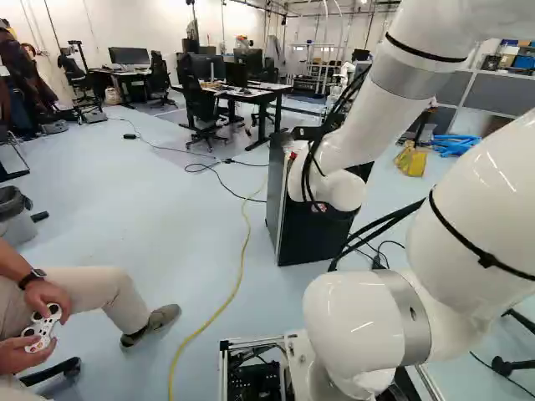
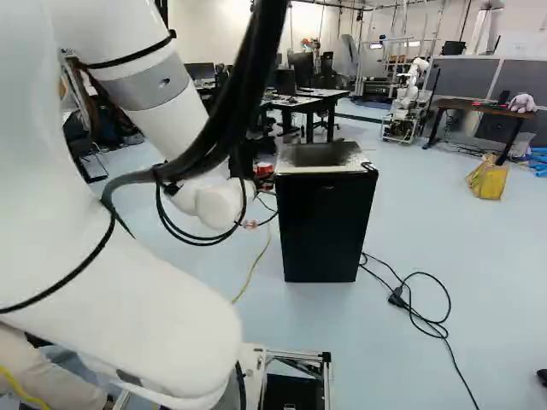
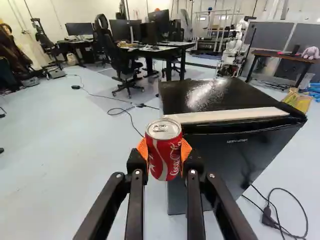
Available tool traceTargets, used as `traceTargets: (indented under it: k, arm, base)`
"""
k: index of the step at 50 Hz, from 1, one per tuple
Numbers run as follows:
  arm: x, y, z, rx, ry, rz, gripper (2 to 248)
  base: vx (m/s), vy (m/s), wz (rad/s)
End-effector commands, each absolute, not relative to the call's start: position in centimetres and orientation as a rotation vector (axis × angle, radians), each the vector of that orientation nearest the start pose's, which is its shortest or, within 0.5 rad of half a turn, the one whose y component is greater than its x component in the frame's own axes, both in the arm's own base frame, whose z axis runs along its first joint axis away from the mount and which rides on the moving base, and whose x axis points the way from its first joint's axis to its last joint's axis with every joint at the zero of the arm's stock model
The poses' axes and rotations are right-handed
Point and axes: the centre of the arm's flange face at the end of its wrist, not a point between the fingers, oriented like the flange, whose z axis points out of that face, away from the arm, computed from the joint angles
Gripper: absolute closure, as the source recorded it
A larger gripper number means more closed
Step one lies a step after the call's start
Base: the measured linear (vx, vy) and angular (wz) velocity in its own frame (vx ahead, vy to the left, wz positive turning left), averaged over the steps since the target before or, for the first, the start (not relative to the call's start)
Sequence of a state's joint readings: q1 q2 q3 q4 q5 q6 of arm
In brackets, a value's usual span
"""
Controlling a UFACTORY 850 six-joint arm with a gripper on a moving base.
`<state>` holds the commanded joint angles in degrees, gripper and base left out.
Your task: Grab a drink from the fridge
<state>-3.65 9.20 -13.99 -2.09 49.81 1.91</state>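
In the wrist view my gripper (image 3: 165,156) is shut on a red drink can (image 3: 164,150), its orange pads pressing the can from two sides. The can is upright, its silver lid facing up. Beyond and beside it stands the black fridge (image 3: 225,150), with a pale strip along the front edge of its top; its door looks closed. The right base view shows the fridge (image 2: 325,226) just beyond the arm's wrist, with a bit of red beside that wrist. The arm's wrist largely hides the gripper in both base views.
Black cables (image 2: 419,299) lie on the floor beside the fridge, and a yellow cable (image 1: 242,259) runs along its other side. A seated person's leg (image 1: 92,292) reaches in at the left of the left base view. Desks (image 1: 251,92) and another robot (image 2: 410,94) stand farther back.
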Motion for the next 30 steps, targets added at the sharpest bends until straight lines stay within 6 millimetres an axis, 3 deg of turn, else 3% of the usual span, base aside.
traceTargets:
  k: [30]
  arm:
    - [28.1,-0.3,37.1,-2.553,0.013,-1.834,167]
  base:
    - [0.0,0.0,0.0]
